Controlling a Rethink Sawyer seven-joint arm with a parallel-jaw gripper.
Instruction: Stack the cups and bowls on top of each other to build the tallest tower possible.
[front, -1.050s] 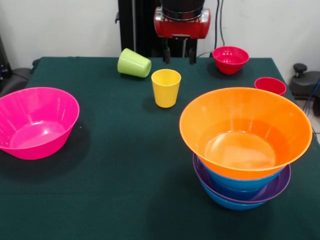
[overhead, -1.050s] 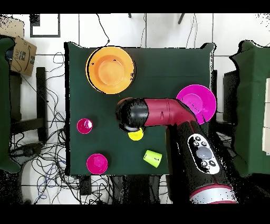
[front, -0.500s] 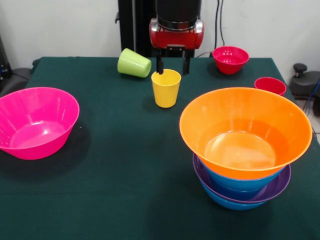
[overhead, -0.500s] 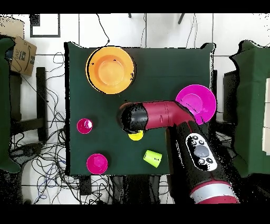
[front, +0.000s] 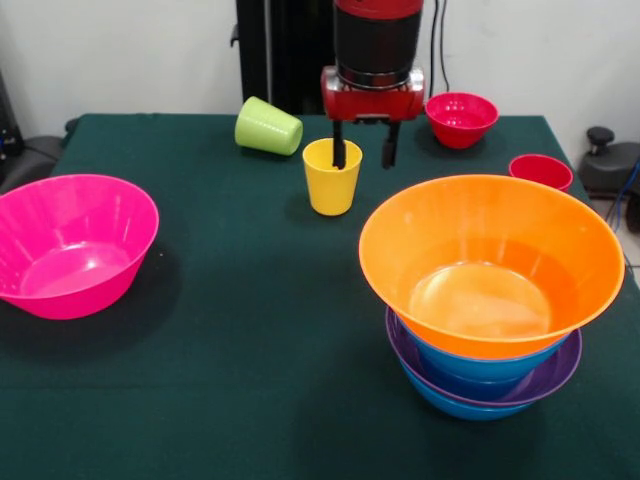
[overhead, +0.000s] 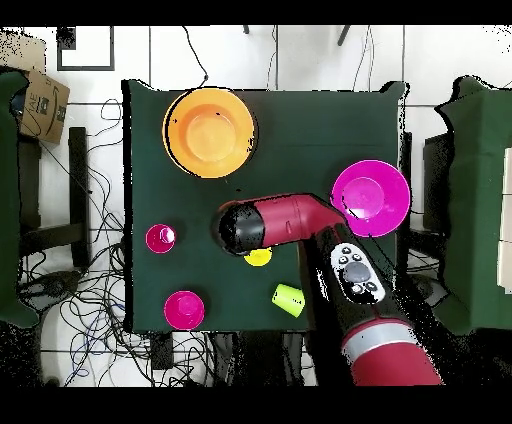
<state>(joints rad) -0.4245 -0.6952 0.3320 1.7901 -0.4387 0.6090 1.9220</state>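
Note:
The yellow cup (front: 331, 180) stands upright at mid-table. My gripper (front: 363, 152) is open and is above and in front of it. One finger (front: 339, 150) overlaps the cup in the front view and the other hangs outside. The tower has a wide orange bowl (front: 490, 262) nested on blue and purple bowls (front: 560, 372). A lime green cup (front: 268, 126) lies on its side behind the yellow one. In the overhead view the arm's head (overhead: 240, 225) hides the fingers and part of the yellow cup (overhead: 259, 258).
A large pink bowl (front: 72, 243) sits at the left. A small red bowl (front: 461, 118) and a red cup (front: 541, 170) stand at the back right. Overhead, the orange bowl (overhead: 208, 130), pink bowl (overhead: 372, 197) and green cup (overhead: 289, 297) surround the arm.
In the front view the gripper has come down and shifted right. No finger is inside the yellow cup yet. The cups and bowls have not moved.

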